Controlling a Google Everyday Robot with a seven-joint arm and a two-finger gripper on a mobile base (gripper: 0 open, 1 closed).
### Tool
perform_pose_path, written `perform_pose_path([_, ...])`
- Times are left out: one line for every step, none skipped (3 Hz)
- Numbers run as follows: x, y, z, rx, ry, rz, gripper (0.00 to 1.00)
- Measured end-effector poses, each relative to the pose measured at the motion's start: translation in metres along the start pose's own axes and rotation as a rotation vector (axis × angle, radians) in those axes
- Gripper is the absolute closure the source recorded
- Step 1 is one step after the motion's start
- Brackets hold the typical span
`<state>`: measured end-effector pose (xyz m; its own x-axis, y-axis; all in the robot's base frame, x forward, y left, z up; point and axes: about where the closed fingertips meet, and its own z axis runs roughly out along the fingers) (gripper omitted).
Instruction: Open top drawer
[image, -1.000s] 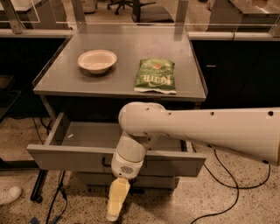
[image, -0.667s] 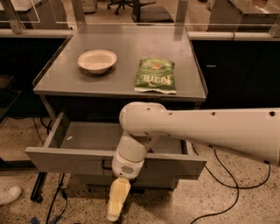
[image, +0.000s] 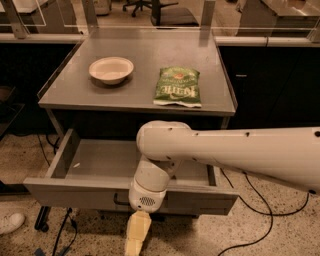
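The top drawer (image: 75, 192) is a wide shallow grey metal drawer under the table top. It stands pulled far out, and its inside looks bare. Part of its black bar handle (image: 119, 201) shows on the front, just left of my wrist. My white arm reaches in from the right across the drawer. My gripper (image: 136, 235) hangs at the drawer front, its yellowish fingers pointing down toward the floor. It is hooked on the handle and holds nothing that I can see.
A white bowl (image: 111, 69) and a green chip bag (image: 178, 86) lie on the grey table top (image: 140, 50). Black cables (image: 250, 220) run over the speckled floor. A white shoe (image: 10, 222) lies at the left. Dark cabinets stand on the right.
The drawer front has come a little further out toward the camera. My arm and gripper have moved a little toward the camera with it.
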<state>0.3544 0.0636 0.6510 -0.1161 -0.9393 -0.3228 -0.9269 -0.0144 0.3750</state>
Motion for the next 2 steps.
perform_pose_path([0.0073, 0.0192, 0.0022, -0.025, 0.002, 0.015, 0.00])
perform_pose_path([0.0029, 0.0198, 0.0026, -0.025, 0.002, 0.015, 0.00])
